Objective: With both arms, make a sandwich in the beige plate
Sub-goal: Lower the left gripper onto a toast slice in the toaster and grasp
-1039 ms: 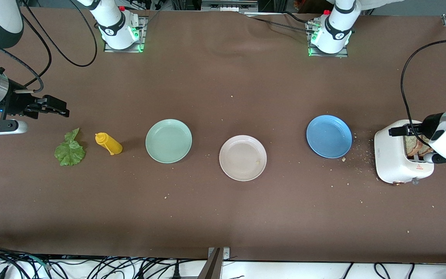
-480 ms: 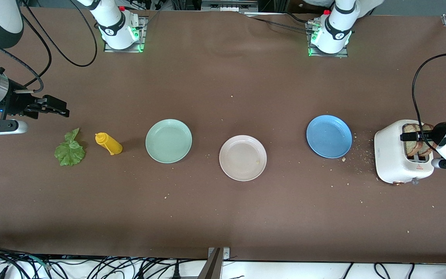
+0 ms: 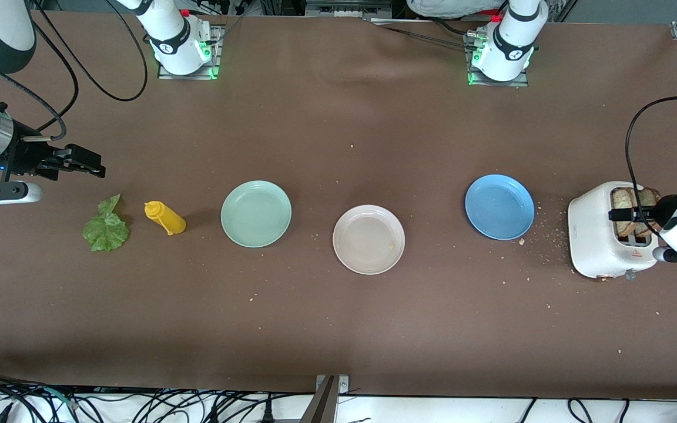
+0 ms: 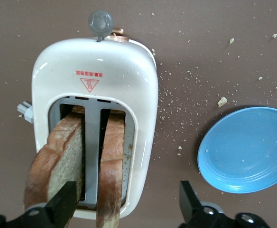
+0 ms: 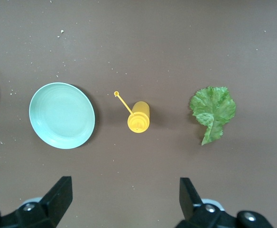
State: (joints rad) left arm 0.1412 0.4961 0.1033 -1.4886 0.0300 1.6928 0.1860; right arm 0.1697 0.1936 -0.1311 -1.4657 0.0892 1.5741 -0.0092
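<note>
I see a row across the table: a ruffled green lettuce leaf nearest the right arm's end, then a yellow plastic squeeze bottle standing just beside it, a round mint-green plate, the round beige plate slightly nearer the front camera, a round blue plate, and a white two-slot toaster at the left arm's end. Two brown bread slices stand in the toaster's slots. My left gripper hangs over the toaster with its fingers open, and my right gripper waits above the table near the lettuce.

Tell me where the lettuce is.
The lettuce lies flat on the table at the right arm's end, beside the yellow bottle, with the right gripper hovering open above the table nearby.
</note>
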